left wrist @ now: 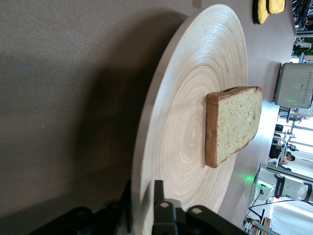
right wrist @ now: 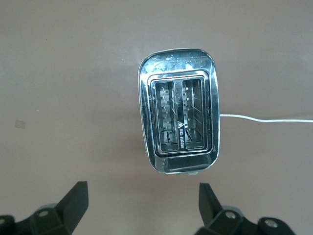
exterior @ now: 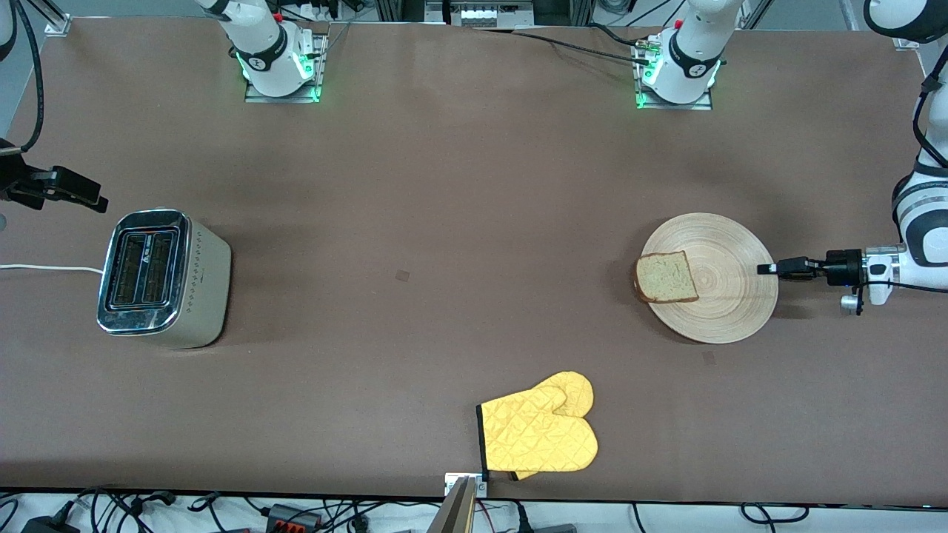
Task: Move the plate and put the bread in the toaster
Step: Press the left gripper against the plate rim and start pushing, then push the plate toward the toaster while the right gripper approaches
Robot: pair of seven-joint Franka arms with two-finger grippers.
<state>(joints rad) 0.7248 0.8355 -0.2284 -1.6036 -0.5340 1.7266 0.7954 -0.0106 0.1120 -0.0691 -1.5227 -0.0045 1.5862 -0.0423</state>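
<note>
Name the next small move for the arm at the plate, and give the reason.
Probably drag the plate slowly toward the toaster. The left gripper is shut on the plate's rim, the bread lies flat near the rim toward the toaster's end, and the right gripper waits open over the toaster.

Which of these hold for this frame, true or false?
1. The left hand is shut on the rim of the round tan wooden plate. True.
2. The square slice of brown bread sits in a slot of the chrome-topped boxy toaster. False: it lies on the plate.
3. The right hand is open above the toaster. True.
4. The yellow quilted oven mitt lies on the plate. False: it lies on the table, nearer the front camera.
</note>
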